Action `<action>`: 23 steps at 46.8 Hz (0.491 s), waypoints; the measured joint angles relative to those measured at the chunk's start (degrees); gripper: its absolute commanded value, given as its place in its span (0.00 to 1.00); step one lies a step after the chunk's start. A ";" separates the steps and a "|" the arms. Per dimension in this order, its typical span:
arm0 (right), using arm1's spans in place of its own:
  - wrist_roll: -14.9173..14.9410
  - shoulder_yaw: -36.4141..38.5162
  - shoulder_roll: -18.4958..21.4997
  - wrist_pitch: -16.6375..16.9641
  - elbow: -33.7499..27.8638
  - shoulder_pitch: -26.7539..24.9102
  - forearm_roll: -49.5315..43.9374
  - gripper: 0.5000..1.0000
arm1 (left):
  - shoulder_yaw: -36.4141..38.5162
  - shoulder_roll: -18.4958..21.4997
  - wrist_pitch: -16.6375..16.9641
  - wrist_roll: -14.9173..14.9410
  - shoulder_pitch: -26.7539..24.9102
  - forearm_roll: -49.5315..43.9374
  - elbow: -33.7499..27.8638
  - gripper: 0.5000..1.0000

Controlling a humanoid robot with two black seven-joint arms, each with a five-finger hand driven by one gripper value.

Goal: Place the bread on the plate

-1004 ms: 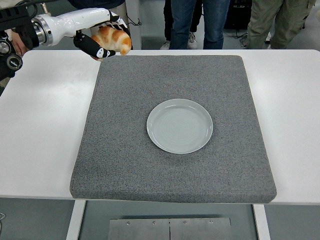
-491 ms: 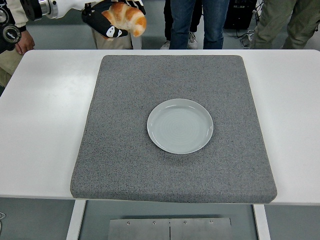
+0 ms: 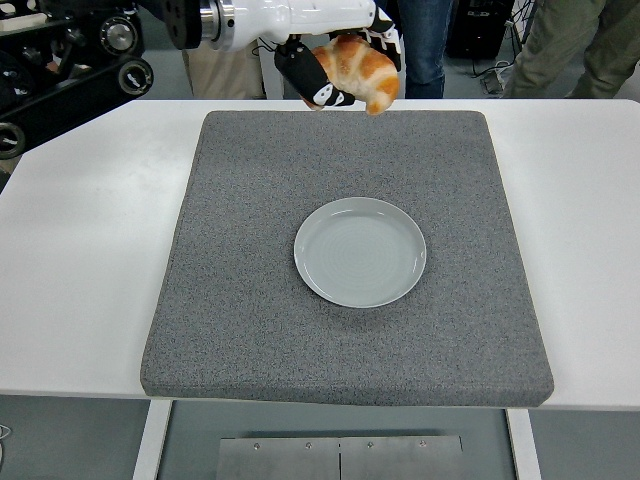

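Observation:
A golden-brown croissant-shaped bread (image 3: 362,70) hangs in the air over the far edge of the grey mat, held by my left hand (image 3: 335,68), whose black fingers are curled around it. The white forearm reaches in from the upper left. A pale round plate (image 3: 360,251) lies in the middle of the mat, nothing on it. The bread is well above and beyond the plate, roughly in line with it. My right arm does not show.
A grey foam mat (image 3: 250,300) covers most of the white table (image 3: 80,260). Several people's legs (image 3: 430,40) stand beyond the far edge. Black arm joints (image 3: 70,60) fill the upper left corner.
My left hand has carried the bread to the right along the table's far edge, from the mat's far left corner to above its far middle, and slightly higher than half a second ago.

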 measured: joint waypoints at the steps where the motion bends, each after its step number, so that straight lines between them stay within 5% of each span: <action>1: 0.00 0.00 0.00 0.00 0.00 0.01 0.00 1.00 | 0.01 -0.46 0.00 0.00 -0.06 0.00 0.00 0.00; 23: -0.03 0.00 0.00 0.00 0.00 0.02 0.00 1.00 | 5.06 -8.21 0.33 0.44 0.65 3.57 1.21 0.00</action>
